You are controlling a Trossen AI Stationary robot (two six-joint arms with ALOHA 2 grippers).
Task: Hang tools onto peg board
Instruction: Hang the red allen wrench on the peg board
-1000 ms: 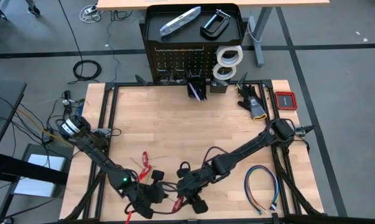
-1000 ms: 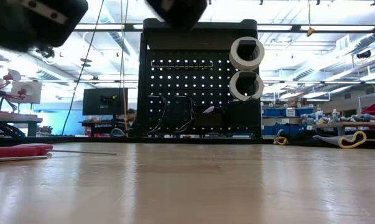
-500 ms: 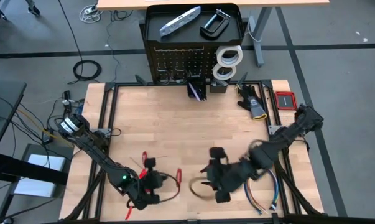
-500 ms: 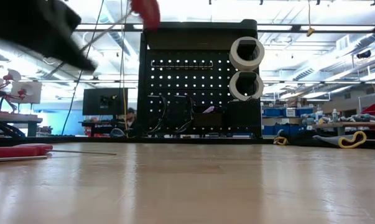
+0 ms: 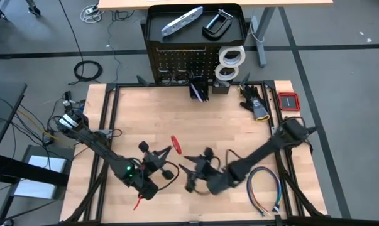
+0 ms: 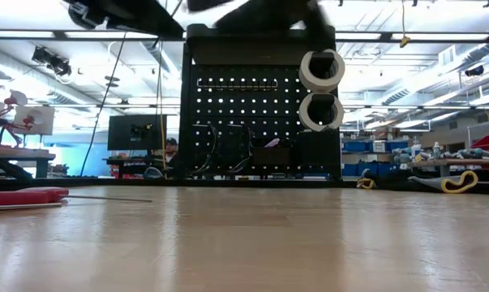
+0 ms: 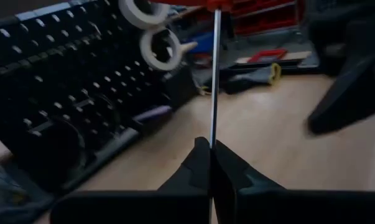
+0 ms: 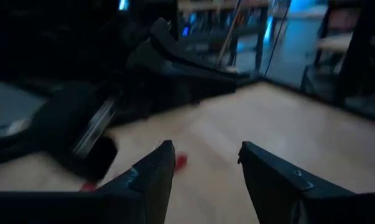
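Near the bench's front edge, the left gripper (image 7: 210, 149) is clamped on the thin shaft of a red-handled screwdriver (image 5: 175, 144), handle raised, seemingly for handing over to the right gripper. Just beside it, the right gripper (image 8: 203, 163) is held with fingers spread and empty

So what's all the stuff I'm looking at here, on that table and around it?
Peg board: one, black, upright at the table's far edge.
Silver bar-shaped tool: one, on the board's top tray.
C-clamp: one, black, beside it on the tray.
Tape rolls: two, white, hung on the board.
Screwdriver: one, red handle, metal shaft held by the left gripper.
Red-handled tools: two, lying on the table.
Wire loop: one, multicoloured, near the table's right corner.
Red case: one, right edge.
Left gripper: jaws shut on the screwdriver.
Right gripper: jaws open, empty.
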